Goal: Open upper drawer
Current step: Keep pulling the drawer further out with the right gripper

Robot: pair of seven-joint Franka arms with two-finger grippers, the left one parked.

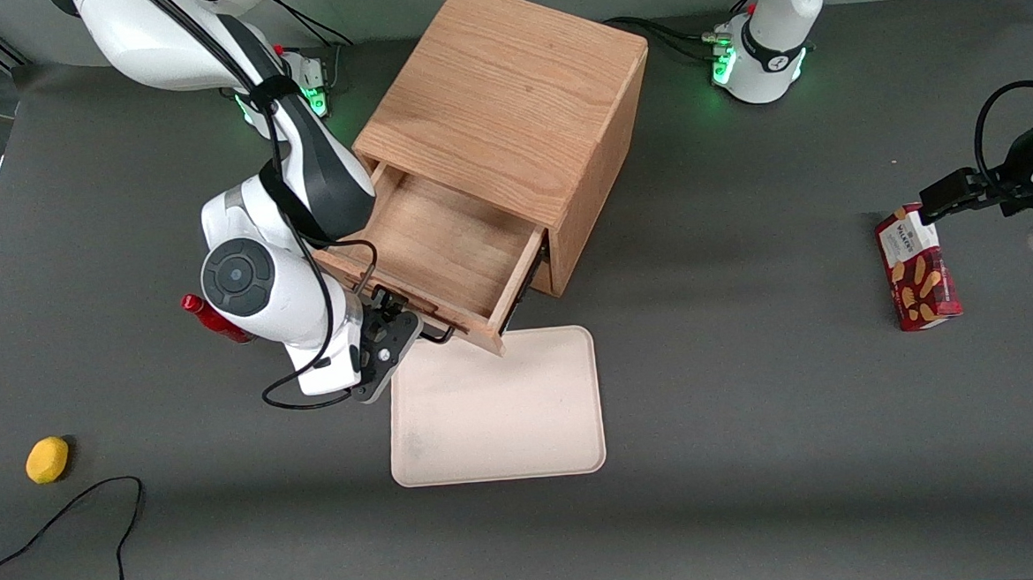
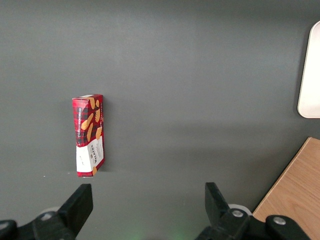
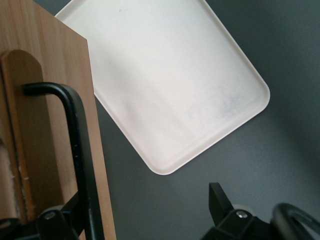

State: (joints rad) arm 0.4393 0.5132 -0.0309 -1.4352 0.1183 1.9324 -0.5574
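The boxy wooden cabinet stands mid-table. Its upper drawer is pulled well out toward the front camera, and its bare wooden inside shows. The drawer's front panel and its thin black bar handle fill part of the right wrist view. My gripper hangs at the drawer's front, level with the handle. In the right wrist view my gripper is open. The handle runs just inside one finger, and the other finger stands wide apart over the table. The lower drawer is hidden.
A cream tray lies on the table right in front of the open drawer, also in the right wrist view. A red object lies beside my arm. A yellow lemon and a black cable lie toward the working arm's end. A red biscuit box lies toward the parked arm's end.
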